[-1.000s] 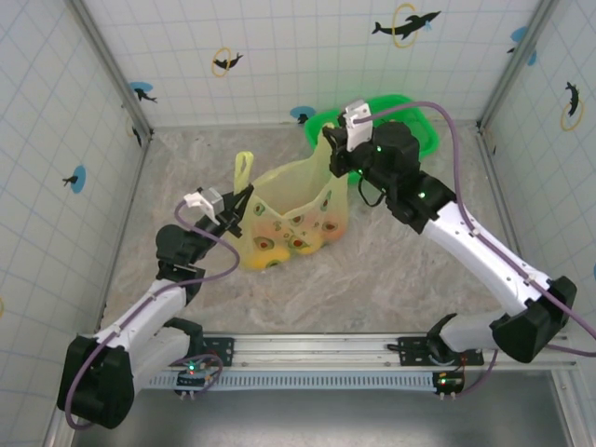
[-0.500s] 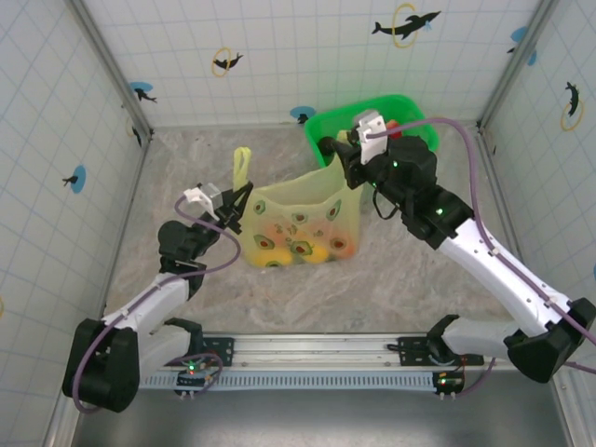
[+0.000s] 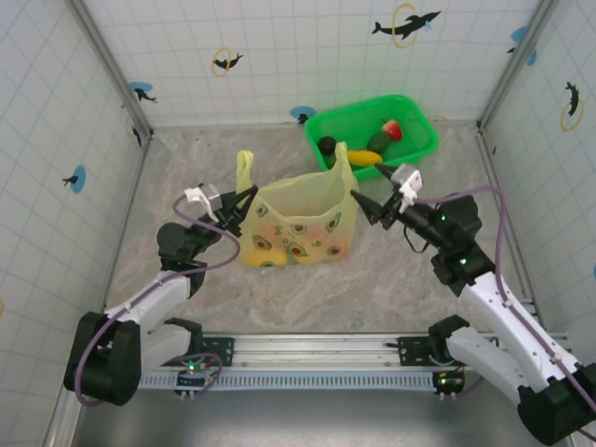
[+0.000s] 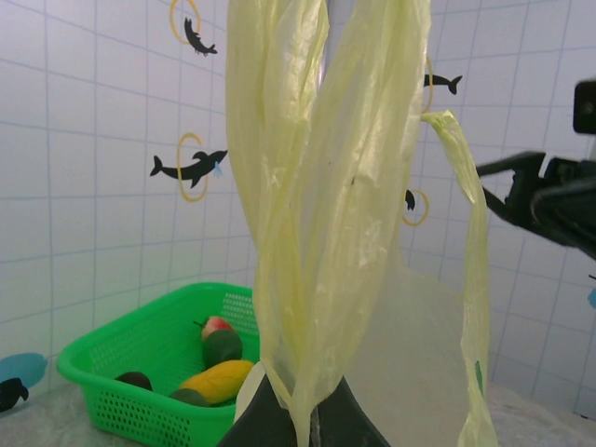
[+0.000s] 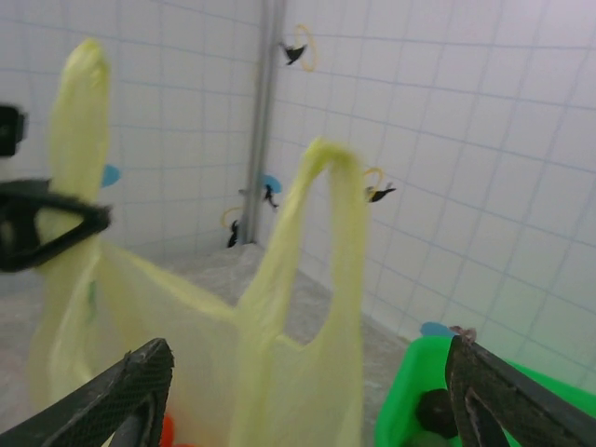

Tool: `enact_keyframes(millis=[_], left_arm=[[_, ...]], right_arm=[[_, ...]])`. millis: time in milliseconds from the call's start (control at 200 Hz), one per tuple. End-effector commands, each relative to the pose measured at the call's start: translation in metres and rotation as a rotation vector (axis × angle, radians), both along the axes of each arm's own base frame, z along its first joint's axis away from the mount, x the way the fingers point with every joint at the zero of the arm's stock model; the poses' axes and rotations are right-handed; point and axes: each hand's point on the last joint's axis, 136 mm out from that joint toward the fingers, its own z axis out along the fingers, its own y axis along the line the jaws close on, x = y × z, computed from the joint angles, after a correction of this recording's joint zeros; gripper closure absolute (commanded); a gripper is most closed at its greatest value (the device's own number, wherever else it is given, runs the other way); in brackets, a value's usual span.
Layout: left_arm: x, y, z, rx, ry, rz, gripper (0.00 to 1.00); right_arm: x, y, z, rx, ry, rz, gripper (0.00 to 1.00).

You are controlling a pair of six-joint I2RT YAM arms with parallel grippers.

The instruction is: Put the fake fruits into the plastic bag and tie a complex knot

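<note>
Two handles (image 3: 244,170) of the plastic bag (image 3: 298,223) point up; left gripper (image 3: 246,198) pinches one, right gripper (image 3: 366,209) gapes empty beside the bag.

The plastic bag (image 3: 300,212) is yellow-green with avocado prints.

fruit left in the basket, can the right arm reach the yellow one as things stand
Probably yes: the right tool is open and empty beside the plastic bag, and the yellow fruit lies uncovered in the open green basket just beyond it, nothing between.
</note>
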Motion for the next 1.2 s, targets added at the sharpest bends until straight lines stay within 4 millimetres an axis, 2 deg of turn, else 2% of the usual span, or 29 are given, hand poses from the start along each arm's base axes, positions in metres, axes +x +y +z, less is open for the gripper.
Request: enact_keyframes(millis=[0, 15, 25, 40, 145, 350, 410, 515, 631, 781, 866, 931, 976, 1021, 1076, 1166, 1196], left_arm=[[-0.009, 0.001, 0.010, -0.009, -0.055, -0.020, 1.00], [-0.009, 0.001, 0.010, -0.010, -0.056, -0.020, 1.00], [-0.009, 0.001, 0.010, -0.009, -0.055, -0.020, 1.00], [-0.009, 0.000, 0.010, -0.009, -0.056, -0.022, 1.00], [-0.010, -0.001, 0.010, -0.007, -0.055, -0.033, 1.00], [-0.014, -0.002, 0.010, -0.008, -0.061, -0.051, 1.00], [-0.015, -0.003, 0.011, -0.008, -0.064, -0.058, 1.00], [-0.018, -0.004, 0.011, -0.002, -0.075, -0.072, 1.00], [-0.020, -0.005, 0.012, 0.002, -0.080, -0.081, 1.00], [-0.020, -0.006, 0.012, 0.005, -0.084, -0.090, 1.00], [-0.019, -0.006, 0.012, 0.007, -0.080, -0.089, 1.00], [-0.018, -0.006, 0.010, 0.010, -0.073, -0.086, 1.00], [-0.017, -0.006, 0.010, 0.011, -0.073, -0.084, 1.00], [-0.017, -0.006, 0.010, 0.013, -0.072, -0.082, 1.00], [-0.016, -0.006, 0.010, 0.014, -0.068, -0.080, 1.00], [-0.016, -0.007, 0.010, 0.012, -0.064, -0.089, 1.00], [-0.016, -0.007, 0.010, 0.009, -0.061, -0.092, 1.00]], right_arm=[[-0.025, 0.012, 0.005, 0.027, -0.123, 0.152, 0.20], [-0.025, 0.012, 0.001, 0.029, -0.116, 0.155, 0.18], [-0.026, 0.012, 0.000, 0.032, -0.116, 0.157, 0.13], [-0.026, 0.012, -0.001, 0.037, -0.114, 0.161, 0.10], [-0.021, 0.016, -0.009, 0.060, -0.095, 0.188, 0.09], [0.021, 0.024, -0.002, 0.077, -0.052, 0.202, 0.07], [0.035, 0.031, -0.004, 0.072, -0.015, 0.234, 0.00], [0.054, 0.040, -0.004, 0.070, 0.008, 0.266, 0.00], [0.066, 0.048, -0.002, 0.067, 0.044, 0.335, 0.00], [0.070, 0.063, -0.001, 0.090, 0.135, 0.469, 0.02], [0.070, 0.067, -0.003, 0.108, 0.163, 0.491, 0.11], [0.070, 0.067, -0.007, 0.111, 0.184, 0.482, 0.25], [0.070, 0.064, -0.011, 0.113, 0.190, 0.464, 0.28], [0.067, 0.061, -0.017, 0.114, 0.195, 0.445, 0.39], [0.064, 0.059, -0.025, 0.116, 0.195, 0.419, 0.43], [0.059, 0.056, -0.031, 0.117, 0.188, 0.397, 0.63], [0.058, 0.056, -0.032, 0.115, 0.190, 0.390, 0.65]])
